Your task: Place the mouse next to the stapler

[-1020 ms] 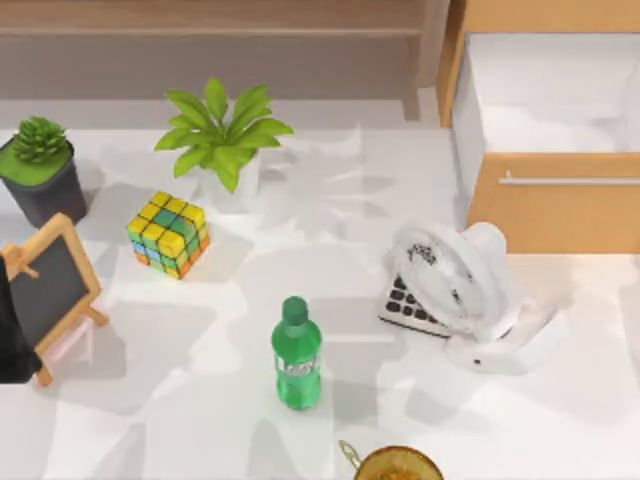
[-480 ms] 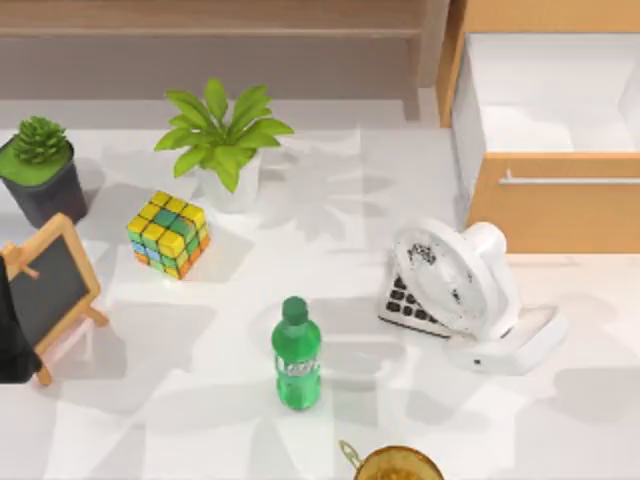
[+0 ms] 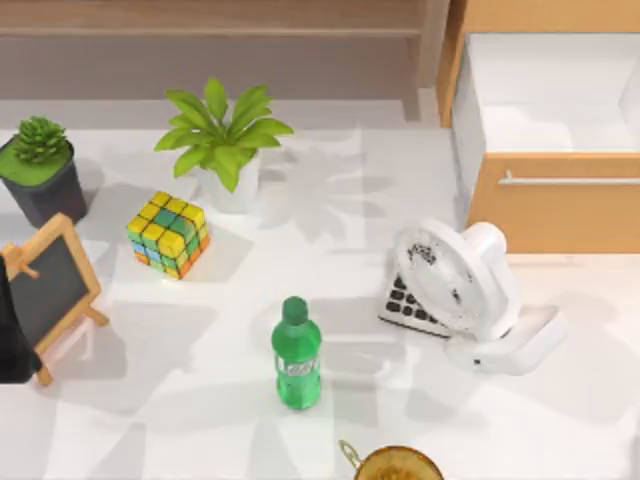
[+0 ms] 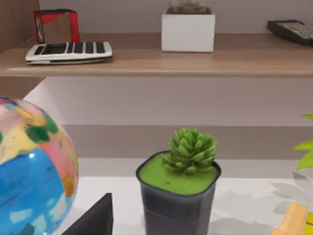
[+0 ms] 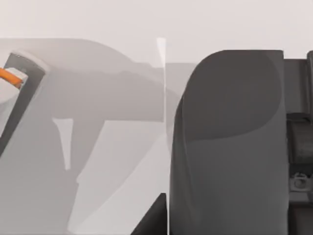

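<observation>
top view, things: fan [image 3: 450, 275], calculator [image 3: 408, 305], bottle [image 3: 297, 352] and the white bit at the fan's foot, which is its own base, all sit exactly where they sat a second ago.
top view, change: only the shadows over the table's [image 3: 200, 420] right side have slid around.
top view, left arm: dark bulk [image 3: 12, 330] at the left edge, parked.
left wrist view: a potted succulent [image 4: 178, 191], a globe [image 4: 29, 171] and a shelf [image 4: 146, 61] behind.
right wrist view: a big dark shape [image 5: 230, 137] right up against the lens, bare table beside it. Could be the mouse, could be gripper, honestly can't tell.
jaws: can't tell for either arm.
mouse: can't place it from these.
meaning: I'd guess the right arm is on the move, but I can't make out the stapler yet.
</observation>
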`<action>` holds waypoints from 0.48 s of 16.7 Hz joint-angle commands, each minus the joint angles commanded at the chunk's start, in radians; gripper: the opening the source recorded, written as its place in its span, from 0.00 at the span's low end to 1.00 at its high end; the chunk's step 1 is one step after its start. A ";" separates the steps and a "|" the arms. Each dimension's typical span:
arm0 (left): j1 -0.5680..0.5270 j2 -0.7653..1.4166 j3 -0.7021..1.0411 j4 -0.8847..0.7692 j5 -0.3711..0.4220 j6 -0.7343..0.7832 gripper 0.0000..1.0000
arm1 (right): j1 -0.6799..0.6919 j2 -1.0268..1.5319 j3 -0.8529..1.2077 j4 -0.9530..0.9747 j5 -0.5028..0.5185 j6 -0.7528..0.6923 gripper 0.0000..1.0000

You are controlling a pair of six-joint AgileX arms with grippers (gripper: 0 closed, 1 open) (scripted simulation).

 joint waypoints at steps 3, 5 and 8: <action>0.000 0.000 0.000 0.000 0.000 0.000 1.00 | 0.000 0.000 0.000 0.000 0.000 0.000 0.00; 0.000 0.000 0.000 0.000 0.000 0.000 1.00 | 0.004 0.005 0.003 0.002 0.000 0.003 0.00; 0.000 0.000 0.000 0.000 0.000 0.000 1.00 | 0.003 0.006 0.020 0.033 -0.021 -0.004 0.00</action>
